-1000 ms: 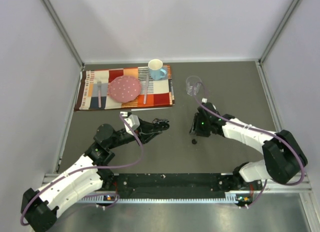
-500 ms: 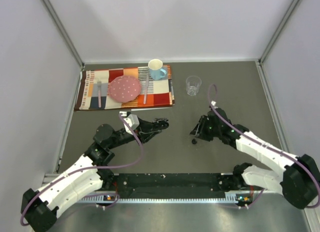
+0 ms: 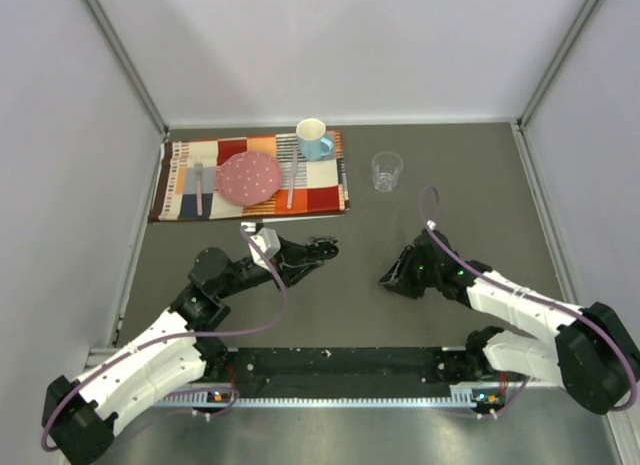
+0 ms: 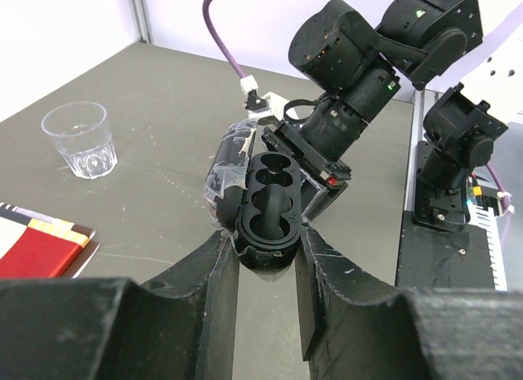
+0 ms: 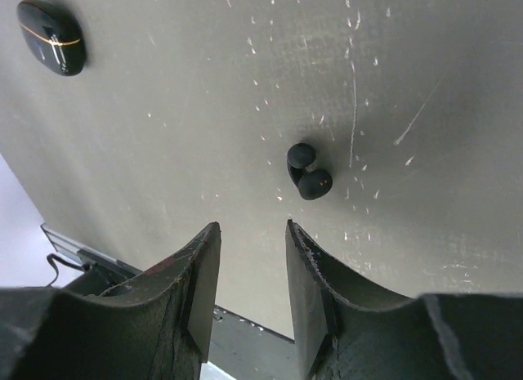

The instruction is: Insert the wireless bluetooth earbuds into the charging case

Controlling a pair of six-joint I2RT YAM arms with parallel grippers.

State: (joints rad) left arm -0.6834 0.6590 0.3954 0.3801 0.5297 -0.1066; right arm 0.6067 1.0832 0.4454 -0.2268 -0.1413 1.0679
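My left gripper [image 3: 322, 248] is shut on the open black charging case [image 4: 270, 204] and holds it above the table, its empty sockets facing the left wrist camera. The left fingertips [image 4: 225, 257] clamp its lower end. One small glossy black earbud [image 5: 307, 174] lies on the grey table just beyond my right gripper [image 5: 252, 229], slightly to its right. That gripper is open and empty. In the top view the right gripper [image 3: 385, 280] is low over the table, right of the case. The other earbuds are out of view.
A closed black oval case [image 5: 51, 37] lies on the table, far left in the right wrist view. A clear glass [image 3: 387, 171] stands at the back. A patterned placemat [image 3: 190, 190] at back left carries a pink plate [image 3: 249, 177], a blue mug [image 3: 314, 139] and cutlery.
My right arm has drawn back towards the near edge, and its open gripper now sits low by the earbud. The left gripper with the case has stayed still.
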